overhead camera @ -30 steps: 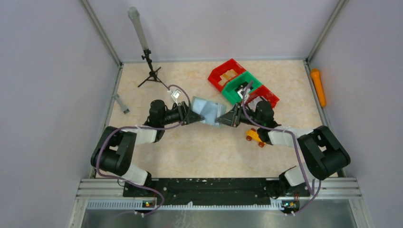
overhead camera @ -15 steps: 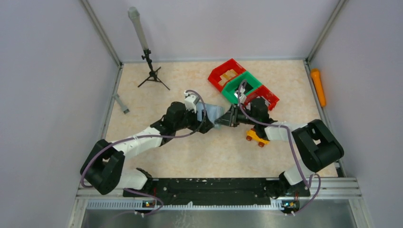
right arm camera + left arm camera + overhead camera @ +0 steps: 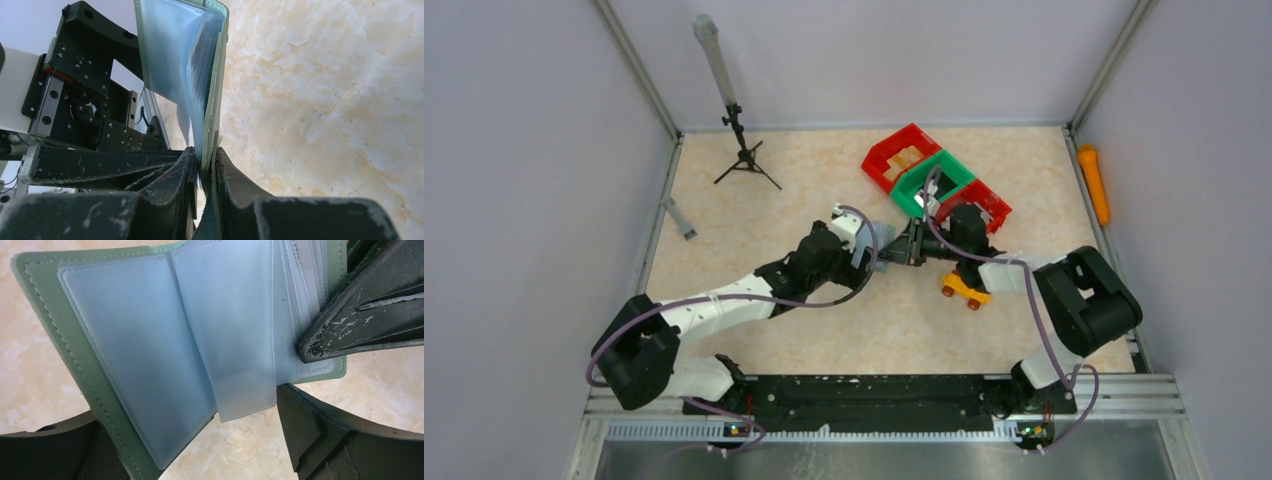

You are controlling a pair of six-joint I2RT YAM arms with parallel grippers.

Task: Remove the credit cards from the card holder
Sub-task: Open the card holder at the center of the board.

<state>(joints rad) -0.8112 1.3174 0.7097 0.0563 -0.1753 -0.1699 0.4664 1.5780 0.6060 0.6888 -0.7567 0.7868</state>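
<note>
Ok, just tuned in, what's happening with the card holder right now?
The right arm's jaws are pinched shut on one edge of the card holder, which is spread open with its clear plastic sleeves fanned out. The left arm's jaws stand wide open at the sleeves, gripping nothing. No credit card shows in any view, so none is out yet.

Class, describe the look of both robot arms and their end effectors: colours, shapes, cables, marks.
The left arm and right arm share white links, bulky black joints and a looping purple-grey cable. The right end effector has black wedge-shaped fingers with scratched, chipped paint; the left end effector is black too.
</note>
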